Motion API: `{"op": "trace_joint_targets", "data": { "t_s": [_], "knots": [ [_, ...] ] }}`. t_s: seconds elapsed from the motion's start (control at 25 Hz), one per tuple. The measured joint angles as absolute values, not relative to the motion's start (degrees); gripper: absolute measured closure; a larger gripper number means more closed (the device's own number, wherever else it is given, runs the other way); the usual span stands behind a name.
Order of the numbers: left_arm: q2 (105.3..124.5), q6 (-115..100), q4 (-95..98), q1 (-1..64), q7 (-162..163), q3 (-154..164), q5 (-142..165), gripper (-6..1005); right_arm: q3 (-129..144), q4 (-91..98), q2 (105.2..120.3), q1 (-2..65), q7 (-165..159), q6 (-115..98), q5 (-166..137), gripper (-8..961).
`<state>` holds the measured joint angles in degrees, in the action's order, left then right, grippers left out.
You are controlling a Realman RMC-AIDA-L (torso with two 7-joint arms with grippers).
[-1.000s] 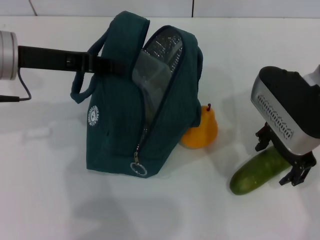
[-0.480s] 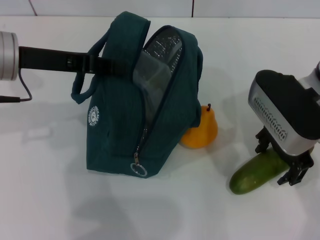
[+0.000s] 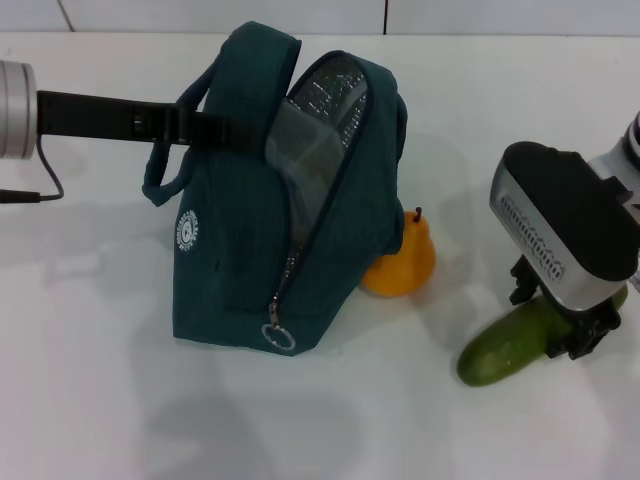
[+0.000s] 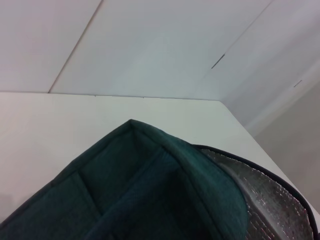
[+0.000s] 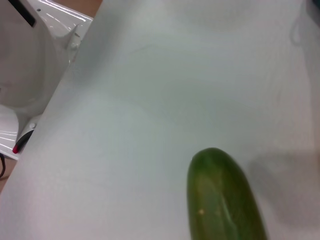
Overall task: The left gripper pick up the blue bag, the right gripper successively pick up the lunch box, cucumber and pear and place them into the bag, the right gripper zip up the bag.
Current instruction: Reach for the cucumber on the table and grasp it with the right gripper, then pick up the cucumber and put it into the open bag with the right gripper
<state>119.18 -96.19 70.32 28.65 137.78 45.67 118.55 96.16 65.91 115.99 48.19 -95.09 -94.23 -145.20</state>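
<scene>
Brightness: even and bright overhead light across the white table (image 3: 100,400).
Shadows: soft and faint; one pools on the table in front of the blue bag (image 3: 270,210), another beside the cucumber (image 3: 510,345).
Glare: glints on the bag's silver lining (image 3: 325,100) and on the right gripper's (image 3: 560,320) silver housing.
Focus: head view sharp; in the right wrist view the cucumber (image 5: 222,200) is soft and blurred.

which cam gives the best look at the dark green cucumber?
Head view: the long dark green cucumber lies on the white table, its far end under the right end effector. Right wrist view shows only one rounded end; left wrist view shows none.
</scene>
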Motion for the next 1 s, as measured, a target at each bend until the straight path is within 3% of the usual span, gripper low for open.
{"op": "trace_joint_targets", "data": {
  "t_s": [0.08,0.32,1.0],
  "knots": [
    [119.18,-96.2,70.3,28.7,137.7,45.6,118.6,955,96.2,65.9,116.03,48.2,-95.2,-94.1,-145.2,159],
    [119.18,-96.1,70.3,28.7,137.7,45.6,118.6,955,96.7,65.9,116.07,48.1,-95.2,-93.7,-145.1,350],
    [119.14,-96.2,70.3,28.0,137.6,45.5,118.0,955,88.7,73.5,115.93,47.3,-97.2,-97.9,-144.4,389]
  ]
}}
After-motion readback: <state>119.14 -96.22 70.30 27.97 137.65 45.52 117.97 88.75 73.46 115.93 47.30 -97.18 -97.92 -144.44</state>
